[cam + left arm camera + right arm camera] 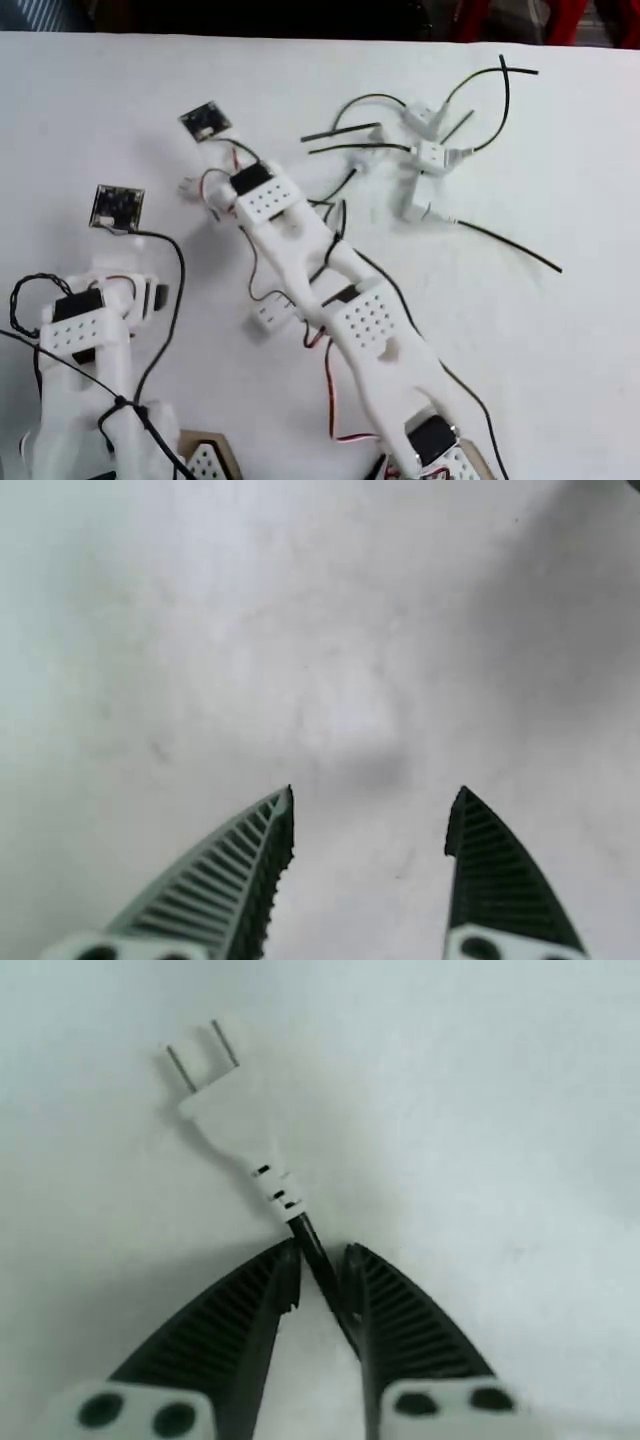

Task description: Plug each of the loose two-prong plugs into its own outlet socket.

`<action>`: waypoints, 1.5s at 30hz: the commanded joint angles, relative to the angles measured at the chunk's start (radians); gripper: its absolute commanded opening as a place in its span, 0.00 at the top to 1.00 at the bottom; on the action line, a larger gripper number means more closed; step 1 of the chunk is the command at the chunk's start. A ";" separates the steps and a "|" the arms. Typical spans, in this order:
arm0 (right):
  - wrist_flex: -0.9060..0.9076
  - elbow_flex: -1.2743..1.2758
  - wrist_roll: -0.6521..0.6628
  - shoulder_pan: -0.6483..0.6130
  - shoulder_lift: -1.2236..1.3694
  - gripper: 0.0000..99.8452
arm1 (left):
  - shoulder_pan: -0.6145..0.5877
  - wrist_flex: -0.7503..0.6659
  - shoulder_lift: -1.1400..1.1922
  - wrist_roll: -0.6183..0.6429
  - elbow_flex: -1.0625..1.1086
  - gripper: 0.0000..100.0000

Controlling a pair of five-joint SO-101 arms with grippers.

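Plug (pixel 225 1120), white and flat-bodied, lies on the bench (pixel 560 360) just ahead of the right fingers (pixel 240 1330). Its two thin metal prongs (pixel 224 1044) point away from them. The right fingers are closed on the plug's black cord (pixel 303 1228), pinching it just behind the ribbed white collar where cord meets plug. Holding it there likely keeps the prongs and body clear for sliding into a socket. But the cord is thin and bendy, so I'd expect the plug to droop or twist when lifted.

The fingers are dark, tapering wedges with fine ridges on their inner faces, a texture suited to a slippery round cord.

From overhead, the right arm (pixel 330 280), white plastic with perforated panels and loose red and black wires, stretches diagonally across the bench towards its far left.

A cluster of small white blocks (pixel 430 155) with stiff black cords curling off them lies well apart, towards the far right. The sockets are presumably among them, though I cannot tell socket from plug there.

The left fingers (pixel 240 880) are spread open over bare, matte white bench, holding nothing. That arm sits near the front left, apparently waiting.
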 commanded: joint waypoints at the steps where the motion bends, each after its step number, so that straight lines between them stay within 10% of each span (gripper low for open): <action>1: 0.016 -0.025 0.044 -0.002 -0.012 0.99 | -0.007 -0.011 -0.031 -0.011 -0.003 0.75; 30: 0.631 -0.017 0.057 0.170 -0.638 0.98 | -0.007 -0.017 -0.027 -0.011 -0.002 0.75; 45: 0.611 0.430 0.058 0.295 -1.036 0.98 | -0.007 -0.017 -0.025 -0.011 -0.002 0.75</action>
